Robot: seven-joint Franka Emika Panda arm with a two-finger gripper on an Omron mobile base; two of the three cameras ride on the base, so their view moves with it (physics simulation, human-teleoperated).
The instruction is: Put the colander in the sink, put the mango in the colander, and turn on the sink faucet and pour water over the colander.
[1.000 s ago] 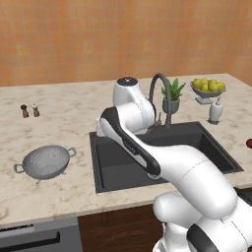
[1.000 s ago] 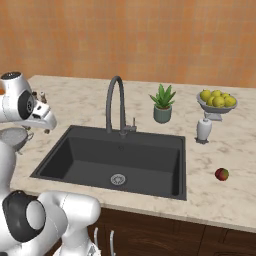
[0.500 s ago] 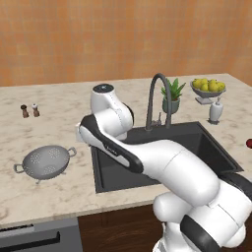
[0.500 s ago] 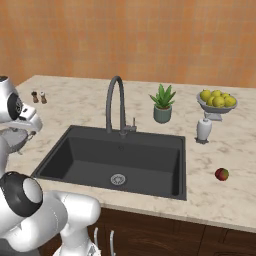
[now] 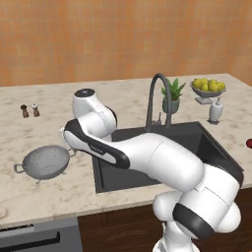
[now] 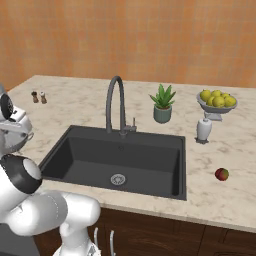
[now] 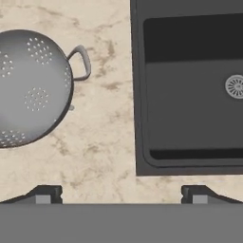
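The colander (image 5: 47,163) sits upright on the table (image 5: 44,197) at the left, apart from the sink (image 5: 162,157), with the hand (image 7: 121,193) spread wide and holding nothing above the strip of table between them. The sink faucet (image 6: 116,105) stands at the sink's far edge. The mango (image 6: 222,174) lies on the table right of the sink.

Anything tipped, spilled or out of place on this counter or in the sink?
Nothing stands out. The colander sits upright on the counter left of the sink, which is dry; the mango lies alone to the sink's right, and the open gripper holds nothing.
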